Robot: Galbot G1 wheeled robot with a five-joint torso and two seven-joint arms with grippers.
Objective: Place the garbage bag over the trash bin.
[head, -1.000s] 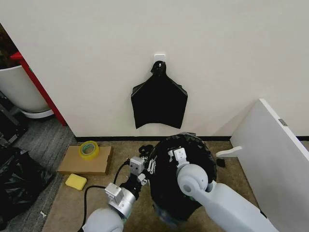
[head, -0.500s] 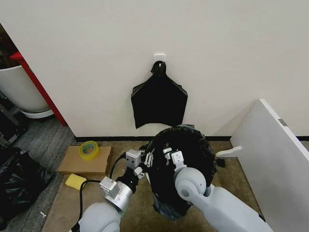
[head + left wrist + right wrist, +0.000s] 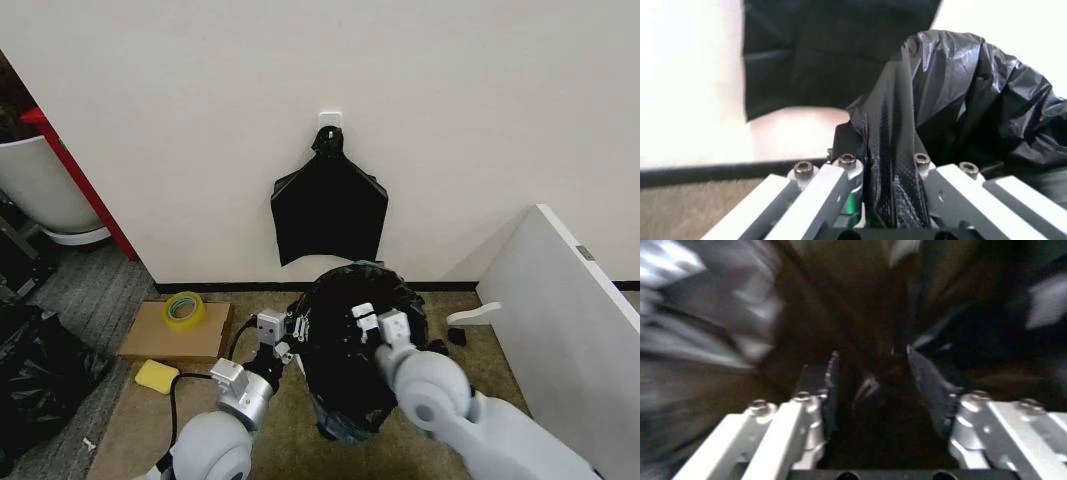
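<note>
The garbage bag (image 3: 345,375) is a glossy black billow on the floor in front of me, its mouth gaping upward. My left gripper (image 3: 289,332) is at the bag's left edge, shut on a gathered fold of the bag (image 3: 897,165) that runs between its fingers. At the right side of the mouth, my right gripper (image 3: 378,322) reaches in. In the blurred right wrist view, dark plastic (image 3: 870,390) lies between its fingers. The trash bin is hidden.
A flat bundle of black bags (image 3: 330,212) hangs on the wall behind. A cardboard piece with a yellow tape roll (image 3: 184,308) and a yellow sponge (image 3: 157,376) lie to the left. A white board (image 3: 570,330) leans at the right. A large white container (image 3: 40,190) stands far left.
The left gripper has come down a little, and the right gripper has risen and is opening. The right arm has swung outward to the right.
</note>
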